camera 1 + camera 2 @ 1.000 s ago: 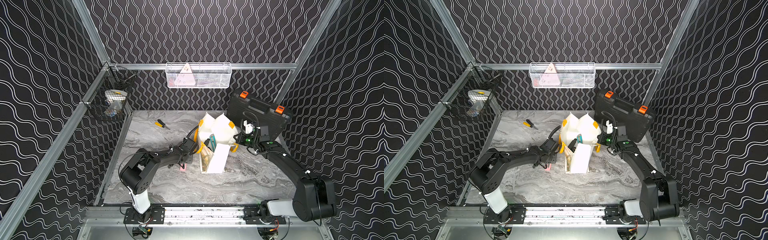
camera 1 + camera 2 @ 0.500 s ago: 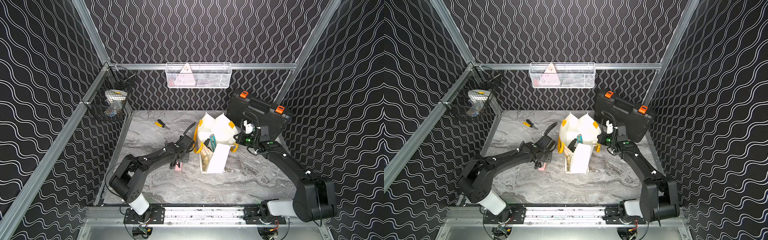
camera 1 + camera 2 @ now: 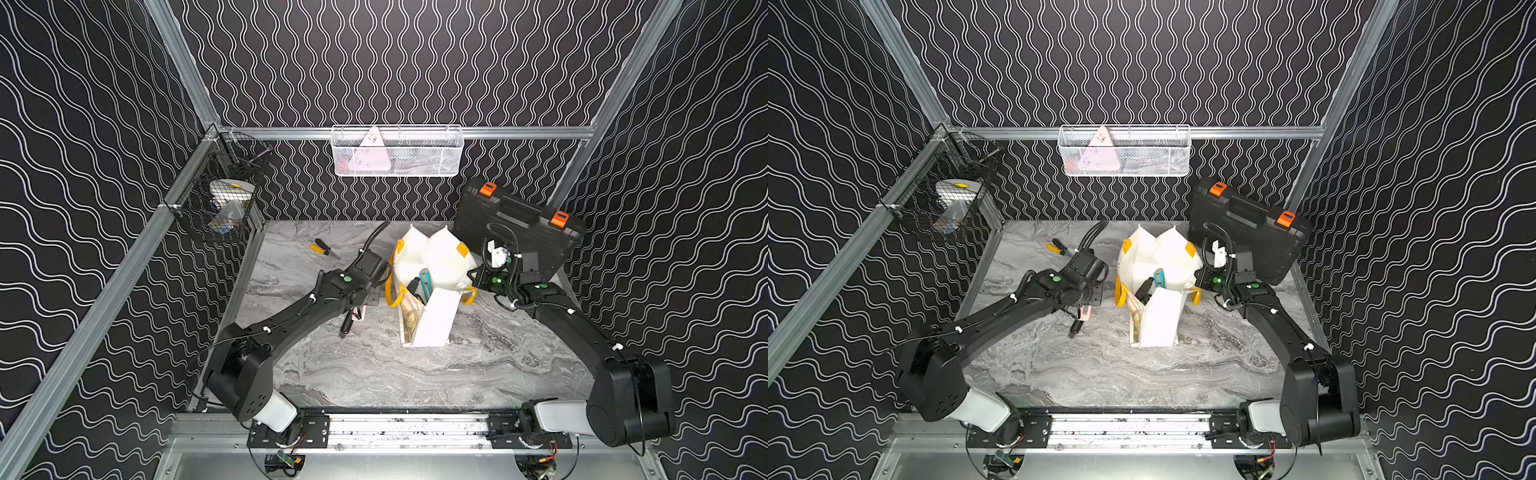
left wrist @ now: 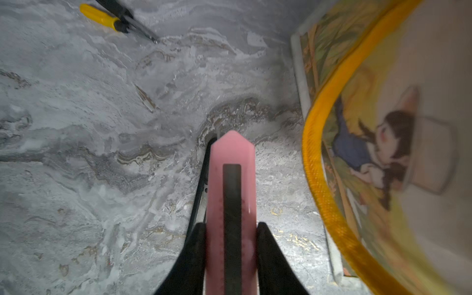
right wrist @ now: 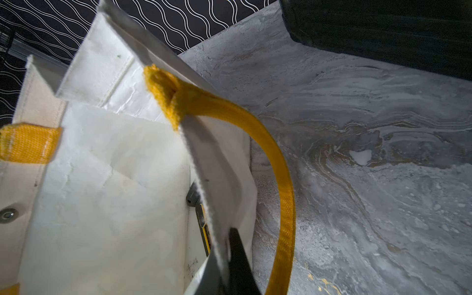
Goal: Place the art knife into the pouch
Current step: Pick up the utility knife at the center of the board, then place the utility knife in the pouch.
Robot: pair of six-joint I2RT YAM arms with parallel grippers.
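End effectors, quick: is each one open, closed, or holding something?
Left end effector: closed on the pink art knife.
Right end effector: closed, pinching the pouch rim.

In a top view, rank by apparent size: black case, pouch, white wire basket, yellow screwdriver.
1. The black case and the pouch: too alike to rank.
2. white wire basket
3. yellow screwdriver

I see a pink art knife (image 4: pixel 231 194) with a dark centre strip, and a white pouch (image 3: pixel 432 324) with yellow handles (image 5: pixel 281 178) and a yellow-green printed picture (image 4: pixel 357 158). The table (image 3: pixel 374 374) is marbled grey, the walls (image 3: pixel 395 62) black with white wavy lines, the case (image 3: pixel 515 224) black with orange latches (image 3: pixel 487 189).
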